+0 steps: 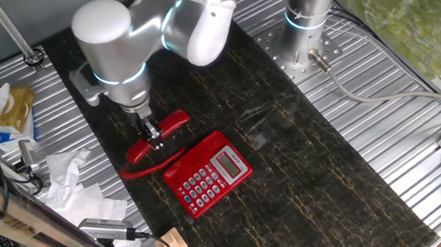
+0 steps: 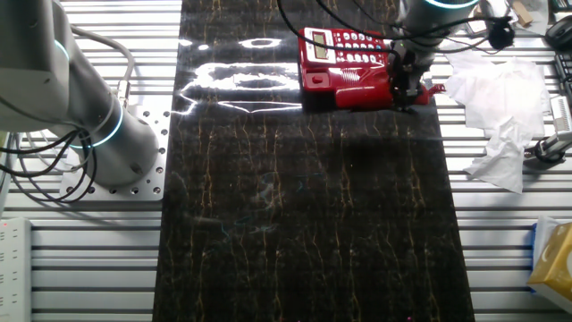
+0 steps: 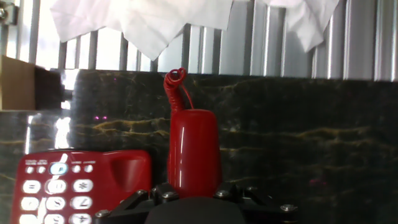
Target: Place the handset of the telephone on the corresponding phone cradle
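Observation:
The red handset (image 1: 173,123) is held slanted above the dark mat, just left of the red telephone (image 1: 209,173). My gripper (image 1: 155,139) reaches down onto its middle and is shut on it. In the hand view the handset (image 3: 193,146) runs away from me between my fingers, with its cord (image 3: 176,81) coiled at the far end. The telephone (image 3: 74,186) is at lower left there, and its recessed phone cradle (image 3: 127,174) is empty beside the handset. In the other fixed view my gripper (image 2: 408,89) stands at the right end of the telephone (image 2: 344,63).
Crumpled white tissue (image 1: 72,186) lies left of the mat, and a wooden block (image 1: 171,246) sits on the mat's left edge. The tissue (image 3: 143,22) hangs past the mat's far edge. A second arm's base (image 1: 308,18) stands on the slatted metal table. A yellow box (image 2: 554,259) sits at the right.

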Motion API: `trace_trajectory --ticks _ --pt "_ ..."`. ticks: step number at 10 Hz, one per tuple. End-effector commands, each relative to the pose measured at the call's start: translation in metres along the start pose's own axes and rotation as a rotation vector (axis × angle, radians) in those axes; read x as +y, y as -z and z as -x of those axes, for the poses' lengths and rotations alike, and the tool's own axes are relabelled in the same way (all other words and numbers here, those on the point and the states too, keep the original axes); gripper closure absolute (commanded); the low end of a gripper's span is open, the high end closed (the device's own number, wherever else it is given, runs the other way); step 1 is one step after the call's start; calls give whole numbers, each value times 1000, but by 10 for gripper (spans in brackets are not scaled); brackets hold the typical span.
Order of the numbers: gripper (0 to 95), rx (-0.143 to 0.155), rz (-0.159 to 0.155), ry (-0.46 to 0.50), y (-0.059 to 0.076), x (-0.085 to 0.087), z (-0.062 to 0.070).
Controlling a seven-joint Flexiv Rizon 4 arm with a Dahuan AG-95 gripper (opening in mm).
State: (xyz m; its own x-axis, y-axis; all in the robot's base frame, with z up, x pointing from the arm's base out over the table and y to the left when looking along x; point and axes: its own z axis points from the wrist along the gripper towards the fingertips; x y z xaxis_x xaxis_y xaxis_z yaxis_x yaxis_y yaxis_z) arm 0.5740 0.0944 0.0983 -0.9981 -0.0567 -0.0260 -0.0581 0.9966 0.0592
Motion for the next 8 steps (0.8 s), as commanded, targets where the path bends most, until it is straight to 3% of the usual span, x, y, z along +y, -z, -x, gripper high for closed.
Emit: trace_trajectory --ticks 1,8 --pt "950 1 9 -31 -3 13 -3" --pt "950 -1 11 -81 -10 43 -14"
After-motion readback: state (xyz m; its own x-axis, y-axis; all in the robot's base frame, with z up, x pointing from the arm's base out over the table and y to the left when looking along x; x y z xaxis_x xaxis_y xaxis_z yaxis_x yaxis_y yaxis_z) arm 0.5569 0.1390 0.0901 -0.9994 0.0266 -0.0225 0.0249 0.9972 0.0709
